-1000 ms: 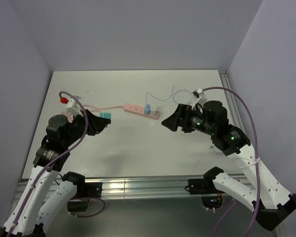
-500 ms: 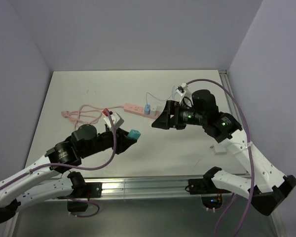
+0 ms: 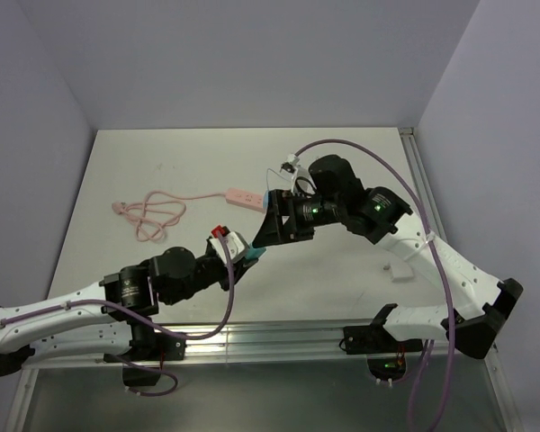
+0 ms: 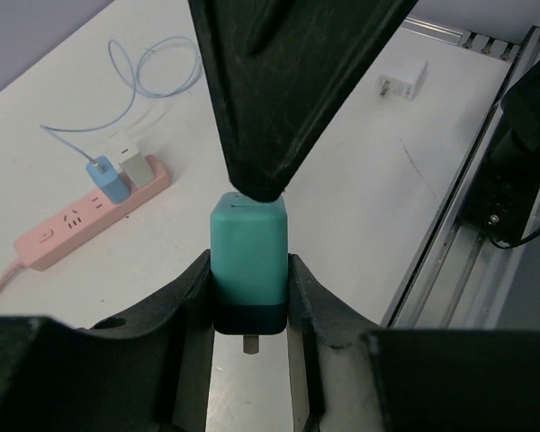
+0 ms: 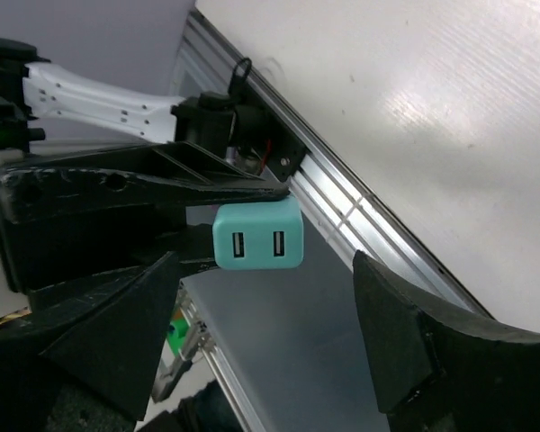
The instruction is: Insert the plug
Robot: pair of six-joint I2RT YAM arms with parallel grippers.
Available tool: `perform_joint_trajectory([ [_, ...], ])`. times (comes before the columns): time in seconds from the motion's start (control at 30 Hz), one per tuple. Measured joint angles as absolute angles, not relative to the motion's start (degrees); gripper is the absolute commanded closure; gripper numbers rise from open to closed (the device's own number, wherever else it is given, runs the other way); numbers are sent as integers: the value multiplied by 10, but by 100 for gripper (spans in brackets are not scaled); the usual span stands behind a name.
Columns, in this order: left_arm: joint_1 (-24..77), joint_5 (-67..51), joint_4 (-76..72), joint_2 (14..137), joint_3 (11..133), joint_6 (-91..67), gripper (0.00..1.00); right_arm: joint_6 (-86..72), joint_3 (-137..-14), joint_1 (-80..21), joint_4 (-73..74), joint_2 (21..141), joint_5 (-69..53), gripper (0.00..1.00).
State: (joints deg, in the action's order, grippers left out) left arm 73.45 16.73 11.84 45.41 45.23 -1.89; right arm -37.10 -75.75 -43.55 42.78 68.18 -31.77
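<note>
– What has the left arm got hold of?

– The left gripper point(image 4: 248, 270) is clamped on a cube-shaped teal charger block point(image 4: 248, 247). Its fingers press both sides, and a metal prong pokes out underneath. The right wrist view shows two USB sockets in the block's face.

– And the other arm?

– The right gripper point(image 5: 265, 261) stands wide. It has one black finger on either side of the block, and neither touches its sides. From the left wrist, one of those fingers point(image 4: 279, 81) comes down like a wedge right at the block's far end. I can't tell whether it touches.

– Where's the plug?

– The small light-blue plug point(image 4: 108, 178) sits upright in the long pink plastic power strip point(image 4: 58, 232), near one end. A greyish-white plug point(image 4: 136, 167) stands tight beside it, and its thin pale-blue cable point(image 4: 153, 67) loops away behind. There is bare white table point(image 3: 162, 162) between the strip and the held block. From overhead, the right arm covers that end of the strip, so the plug is partly hidden there.

– Anything else lying about?

– A pink cord point(image 3: 153, 211) lies in a loose tangle off the strip's other end. A small white adapter point(image 3: 398, 272) lies alone on the right side.
</note>
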Motion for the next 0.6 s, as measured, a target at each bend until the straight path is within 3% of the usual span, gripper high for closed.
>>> perform_joint_trajectory([
  [0.37, 738, 178, 119, 430, 452, 5, 100, -314, -825, -486, 510, 750, -298, 22],
  [0.6, 738, 174, 119, 436, 449, 5, 100, -295, -834, -493, 517, 759, -298, 32],
])
